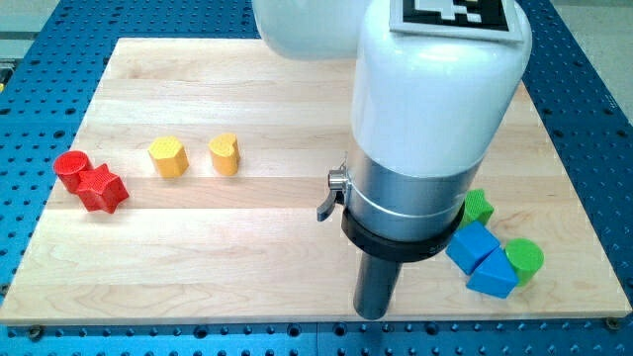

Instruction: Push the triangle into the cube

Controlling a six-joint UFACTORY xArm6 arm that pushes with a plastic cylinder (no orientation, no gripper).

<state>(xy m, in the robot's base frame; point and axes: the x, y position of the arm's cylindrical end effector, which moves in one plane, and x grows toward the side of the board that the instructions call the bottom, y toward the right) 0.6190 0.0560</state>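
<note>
A blue cube [471,244] sits at the view's lower right, partly hidden behind the arm's body. A blue triangle [495,276] lies just below and right of it, touching it or nearly so. My tip [374,315] rests on the board near the bottom edge, about a hundred pixels left of both blue blocks and apart from them.
A green block [480,207] sits above the cube and a green cylinder [524,260] right of the triangle. A yellow hexagon [168,157] and a yellow heart [225,154] stand at upper left. A red cylinder [70,170] and a red star [103,189] sit at far left. The board's bottom edge [297,318] is close to my tip.
</note>
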